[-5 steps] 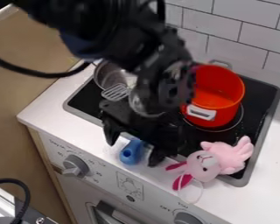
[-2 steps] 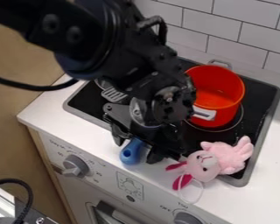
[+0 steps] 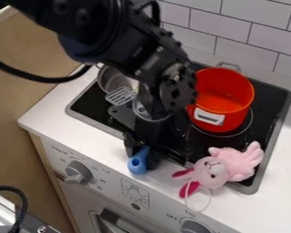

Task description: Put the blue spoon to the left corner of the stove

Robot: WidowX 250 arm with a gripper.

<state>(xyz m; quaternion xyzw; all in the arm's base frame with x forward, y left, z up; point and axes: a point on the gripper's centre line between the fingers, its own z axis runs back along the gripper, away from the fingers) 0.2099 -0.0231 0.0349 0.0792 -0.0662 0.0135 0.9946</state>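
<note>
gripper clamped on spoon, below center of frame. pot right of center, bunny lower right.

Black is shown on the gripper, with blue on the spoon between its fingers. Around the gripper, the stove is coloured black and edged in grey. Beyond it, white tiles are crossed by dark lines. Beside it, the pot is coloured orange-red, the plush toy pale pink with magenta patches.
</note>
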